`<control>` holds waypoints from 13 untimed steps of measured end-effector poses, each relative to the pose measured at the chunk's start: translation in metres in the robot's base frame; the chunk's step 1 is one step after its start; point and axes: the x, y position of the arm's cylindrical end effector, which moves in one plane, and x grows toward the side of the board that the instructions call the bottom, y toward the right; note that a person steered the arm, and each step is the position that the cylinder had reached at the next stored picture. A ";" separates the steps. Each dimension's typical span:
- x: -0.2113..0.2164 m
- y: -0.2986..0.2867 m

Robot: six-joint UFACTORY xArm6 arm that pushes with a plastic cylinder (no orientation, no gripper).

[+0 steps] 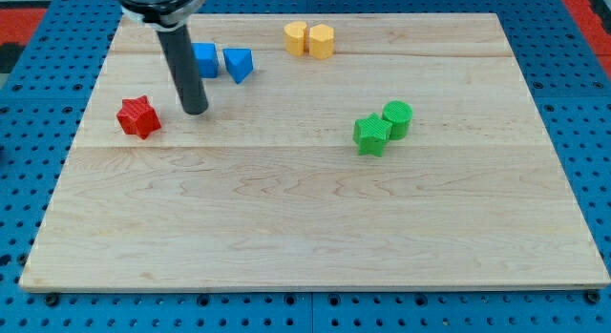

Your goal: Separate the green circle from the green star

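The green circle [398, 116] and the green star [370, 135] sit touching each other right of the board's middle, the circle up and to the right of the star. My tip [195, 110] is far to their left, on the board's upper left part. It stands just right of the red star [138, 116] and below the blue blocks.
A blue block [204, 60] and a blue triangular block [238, 64] lie near the top left, partly behind the rod. Two yellow blocks [309, 38] sit together at the top centre. The wooden board [305, 228] rests on a blue pegboard.
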 end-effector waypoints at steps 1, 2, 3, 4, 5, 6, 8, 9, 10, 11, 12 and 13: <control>-0.001 0.014; -0.001 0.036; -0.003 0.104; -0.007 0.116; -0.007 0.118; -0.007 0.118; -0.007 0.151; -0.007 0.154; -0.010 0.154; -0.010 0.154; -0.010 0.154; -0.010 0.154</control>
